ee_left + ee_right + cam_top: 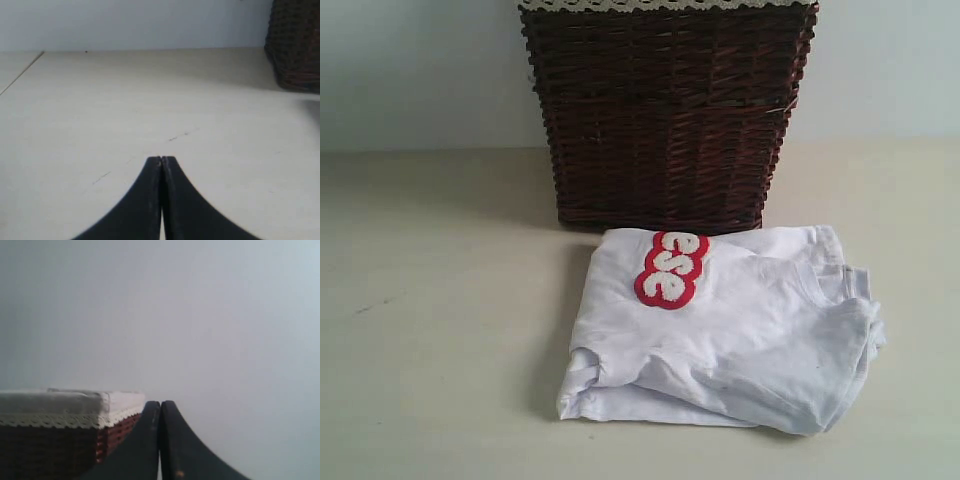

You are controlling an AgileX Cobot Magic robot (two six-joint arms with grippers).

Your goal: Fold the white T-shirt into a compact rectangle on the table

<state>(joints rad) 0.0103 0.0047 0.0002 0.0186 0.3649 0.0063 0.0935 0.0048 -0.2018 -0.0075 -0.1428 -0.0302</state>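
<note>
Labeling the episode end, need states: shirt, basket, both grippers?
white T-shirt: folded into a rough rectangle, lying on the table, lettering partly showing on top.
wicker basket: upright behind the shirt; contents hidden.
left gripper: shut, empty, over bare table.
right gripper: shut, empty, clear of the shirt.

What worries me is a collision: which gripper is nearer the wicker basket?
Right, probably. The right gripper hangs level with the wicker basket's top, close by; the left gripper is low over the table, basket farther off.
</note>
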